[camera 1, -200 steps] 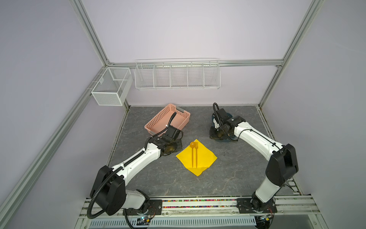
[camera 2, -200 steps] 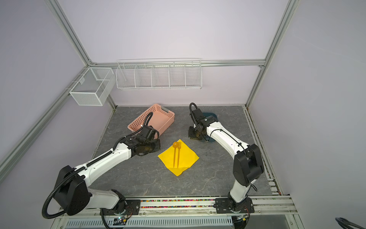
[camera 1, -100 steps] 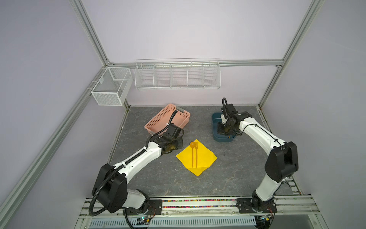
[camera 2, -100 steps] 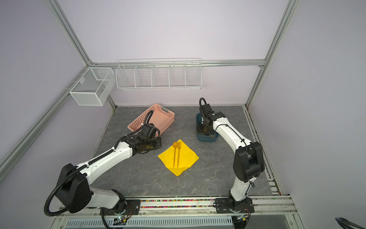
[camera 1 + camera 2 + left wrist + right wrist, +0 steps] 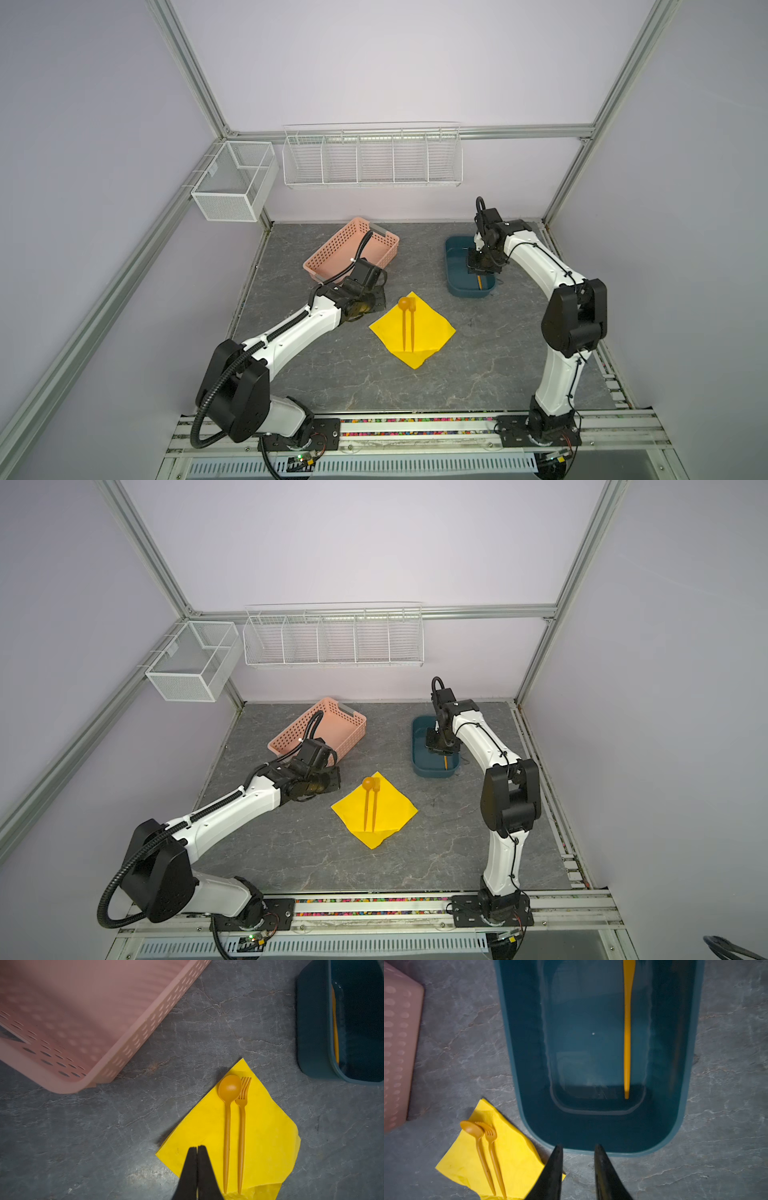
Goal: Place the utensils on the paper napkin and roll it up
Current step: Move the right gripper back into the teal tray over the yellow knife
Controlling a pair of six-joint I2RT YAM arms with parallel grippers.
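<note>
Right hand [image 5: 579,1146] swung over the bin [image 5: 525,1064] — narrowly parted, empty; left hand [image 5: 197,1147] closed; creased yellow napkin [image 5: 270,1136] bears spoon [image 5: 227,1126], fork [image 5: 242,1126].

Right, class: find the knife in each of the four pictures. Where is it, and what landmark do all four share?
In a top view: knife, only one end showing, in the tub, up and right of the napkin.
In a top view: knife, same place in the tub.
Left wrist: knife along the tub's inner wall.
Right wrist: knife lying lengthwise in the tub.
Shared landmark: the yellow napkin beside the tub.
</note>
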